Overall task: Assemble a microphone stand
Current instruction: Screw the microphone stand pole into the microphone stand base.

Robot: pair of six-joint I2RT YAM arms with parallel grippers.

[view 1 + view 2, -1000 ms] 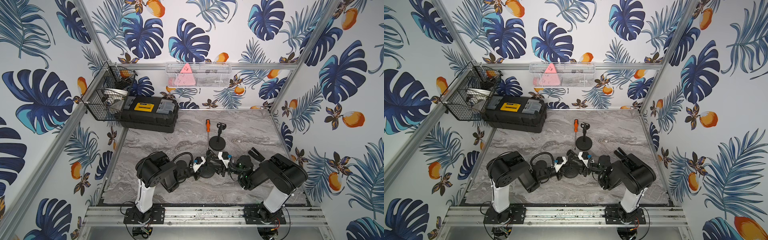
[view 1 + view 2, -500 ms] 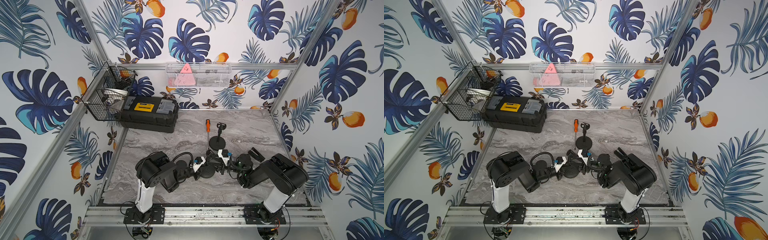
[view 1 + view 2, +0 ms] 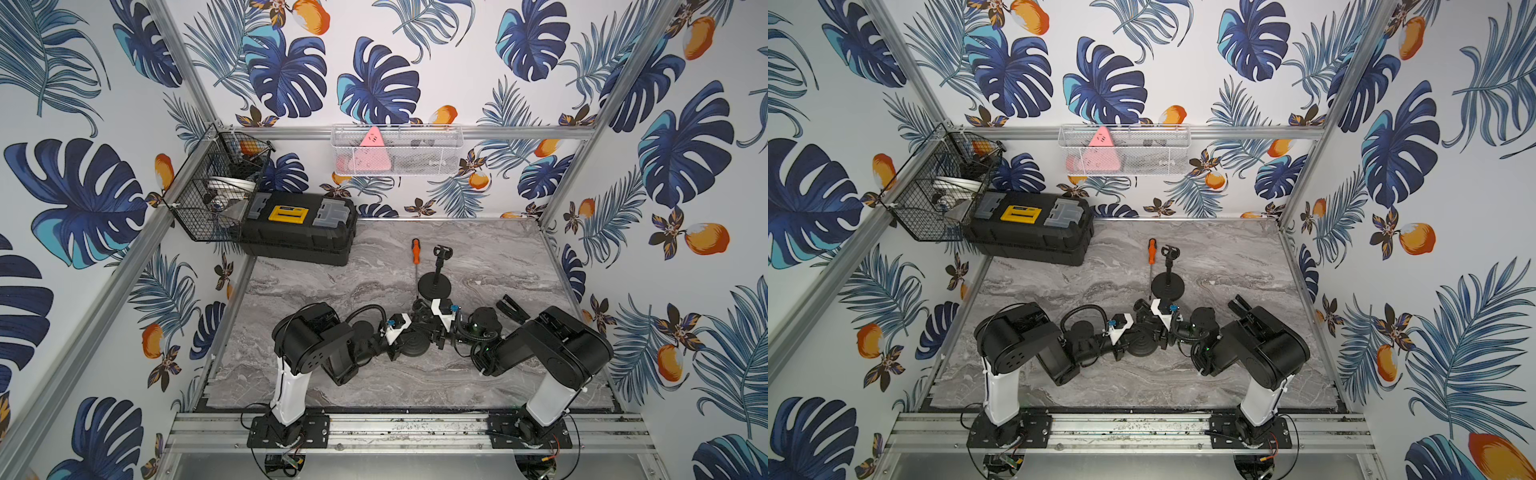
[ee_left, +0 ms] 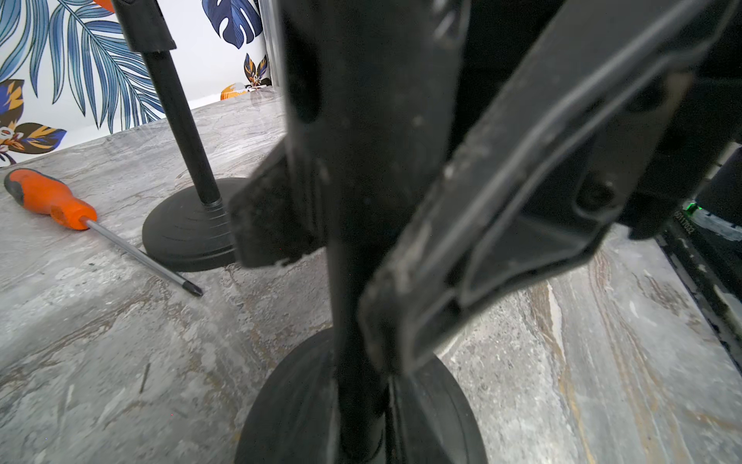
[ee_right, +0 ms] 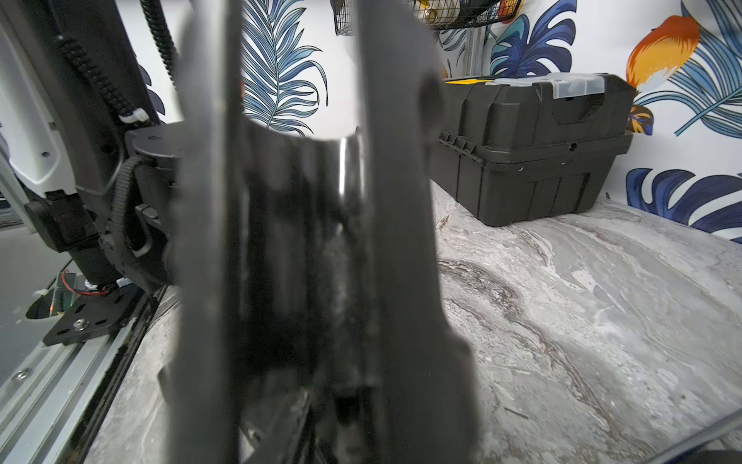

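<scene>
A black round base [image 3: 417, 348] [image 4: 289, 409] sits on the marble table near the front, between the two arms, with a black pole [image 4: 353, 281] standing in it. My left gripper [image 3: 402, 343] [image 3: 1128, 340] reaches in low from the left and is shut on that pole. My right gripper [image 3: 424, 330] [image 5: 313, 401] comes in from the right. Its fingers [image 5: 204, 241] stand on either side of the same pole, blurred, and contact is unclear. A second, assembled microphone stand [image 3: 434, 286] [image 4: 180, 233] with a clip [image 3: 442, 251] on top stands just behind.
An orange-handled screwdriver [image 3: 415, 254] [image 4: 48, 197] lies beside the far stand. A loose black part [image 3: 513, 309] lies by the right arm. A black toolbox [image 3: 299, 228] [image 5: 534, 148] stands at the back left under a wire basket [image 3: 216, 195]. A white mesh shelf [image 3: 397, 149] hangs on the back wall.
My right gripper has shifted slightly left onto the near stand's pole and its jaws have narrowed. The left arm and both stands have not moved.
</scene>
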